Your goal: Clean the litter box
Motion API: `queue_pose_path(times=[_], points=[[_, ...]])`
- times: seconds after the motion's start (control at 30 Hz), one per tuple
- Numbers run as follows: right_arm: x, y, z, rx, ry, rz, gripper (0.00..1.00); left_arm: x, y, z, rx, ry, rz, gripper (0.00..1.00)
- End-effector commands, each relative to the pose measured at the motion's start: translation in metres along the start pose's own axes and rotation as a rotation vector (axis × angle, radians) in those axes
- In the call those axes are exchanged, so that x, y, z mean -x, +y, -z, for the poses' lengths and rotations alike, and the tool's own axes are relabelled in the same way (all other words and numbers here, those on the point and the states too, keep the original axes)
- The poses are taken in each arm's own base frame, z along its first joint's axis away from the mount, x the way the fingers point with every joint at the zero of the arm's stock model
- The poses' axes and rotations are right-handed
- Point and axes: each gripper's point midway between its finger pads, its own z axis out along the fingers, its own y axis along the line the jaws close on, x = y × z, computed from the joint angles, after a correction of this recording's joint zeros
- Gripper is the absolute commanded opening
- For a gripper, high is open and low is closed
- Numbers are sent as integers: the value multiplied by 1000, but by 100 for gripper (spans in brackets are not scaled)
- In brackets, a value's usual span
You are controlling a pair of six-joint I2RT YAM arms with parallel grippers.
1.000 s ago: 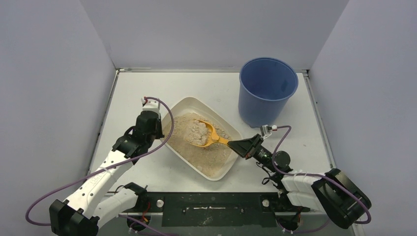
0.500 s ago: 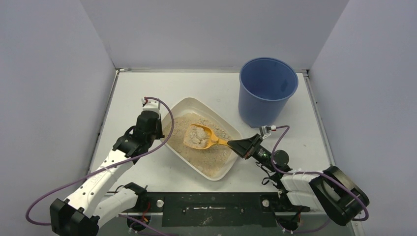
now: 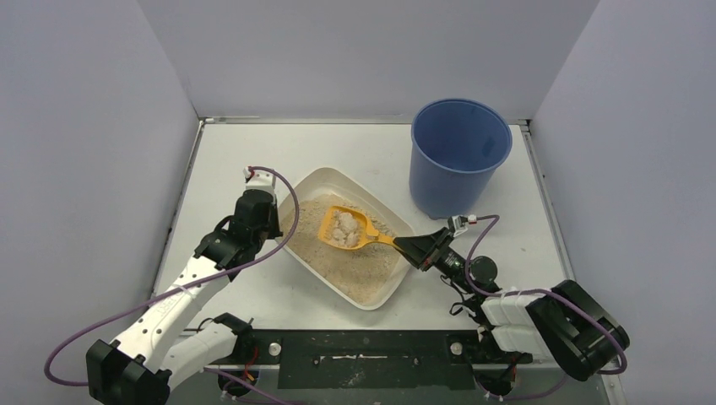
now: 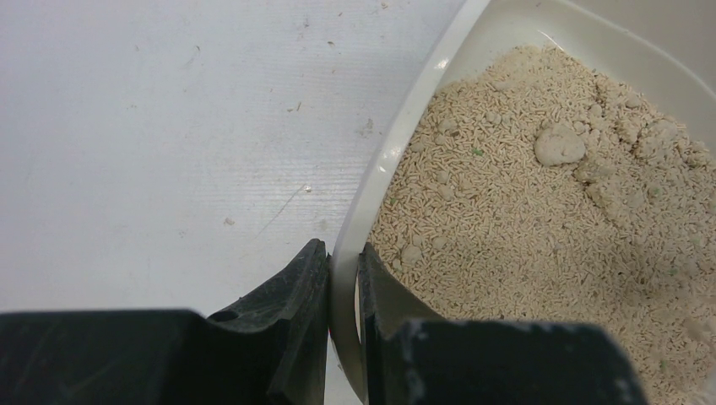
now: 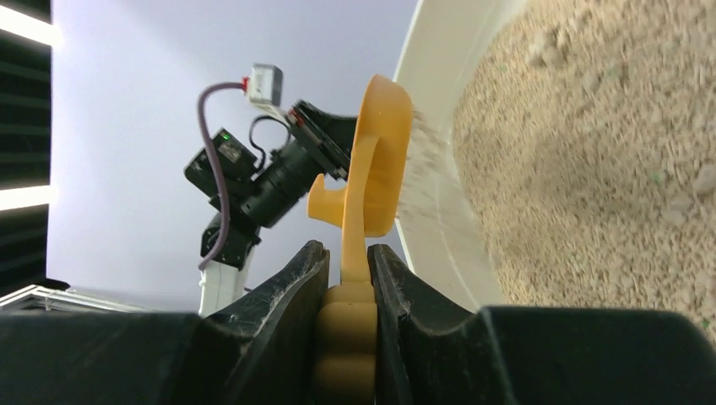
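- Between the two black fingers of the right pincer (image 5: 348, 253) sits the ribbed handle of the orange scoop (image 5: 382, 152), clamped firmly. Gripping the handle's end lets the bowl reach over the tray.
- Out at the bowl, pale clumps (image 3: 344, 226) rest inside. It seems to be held just above the litter (image 4: 540, 253), probably so that loose grains sift back down; the right wrist view shows a blur of them falling.
- Across the tray, the left pincer (image 4: 342, 261) is pinched narrow on the rim of the litter box (image 3: 382, 202), one finger outside and one inside. That most likely braces it against sliding.
- Mid-surface (image 3: 253, 152), the litter box lies diagonally between the arms. The blue bucket (image 3: 460, 160) stands near its far right corner, apart from it, with its mouth open for the clumps.
- Hard to make out: the right wrist view shows the scoop edge-on, so its load is hidden there. The bucket's contents cannot be told. The left wrist view cuts off most of the box, though one lump (image 4: 559, 145) lies on the litter.
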Motion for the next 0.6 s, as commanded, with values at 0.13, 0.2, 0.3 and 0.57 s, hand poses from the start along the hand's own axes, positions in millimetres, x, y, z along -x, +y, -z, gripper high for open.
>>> queue_pose_path(times=[0.13,0.2,0.3,0.57], points=[[20,33,7,106,-84,68,0,33,-11,2,-51,-103,58,0],[13,37,6,124,-60,88,0,33,-13,1,-57,-99,59,0],[5,49,-1,156,-11,108,0,30,-12,-1,-54,-88,56,0],[27,33,8,96,-103,61,0,30,-9,2,-51,-93,64,0]])
